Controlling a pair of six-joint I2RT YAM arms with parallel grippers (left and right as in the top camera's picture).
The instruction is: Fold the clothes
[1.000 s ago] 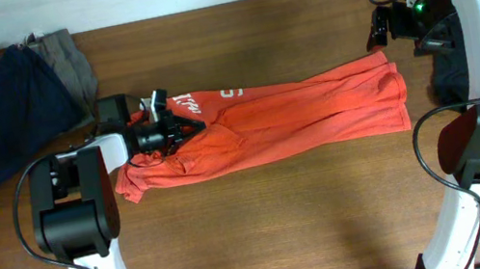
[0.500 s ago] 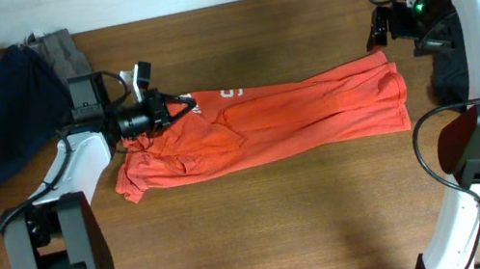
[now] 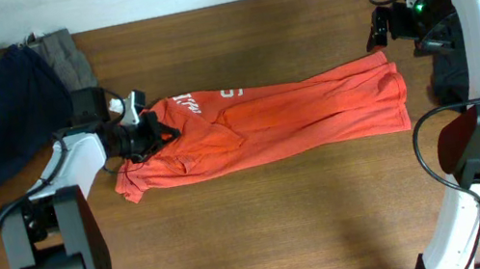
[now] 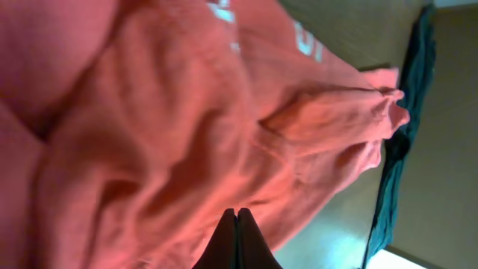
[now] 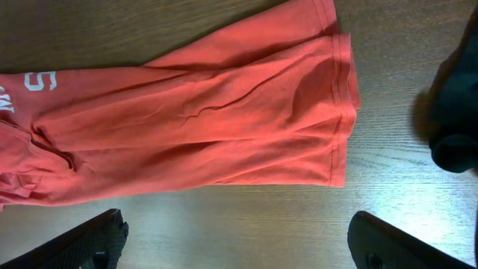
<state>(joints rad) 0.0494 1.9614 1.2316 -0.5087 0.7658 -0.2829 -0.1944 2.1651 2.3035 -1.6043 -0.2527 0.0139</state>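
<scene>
One orange-red T-shirt (image 3: pixel 296 115), bunched into a long band, lies across the table (image 3: pixel 286 234), white lettering (image 3: pixel 186 104) toward its left end. Left gripper (image 3: pixel 145 136) hovers above that crumpled end, jaws pinched together; cloth between them unclear. Right gripper (image 3: pixel 381 28) is spread wide above the right hem, holding nothing. Navy garment (image 3: pixel 2 116) and grey garment (image 3: pixel 71 60) far left; black garment (image 3: pixel 449 70) at right edge.
</scene>
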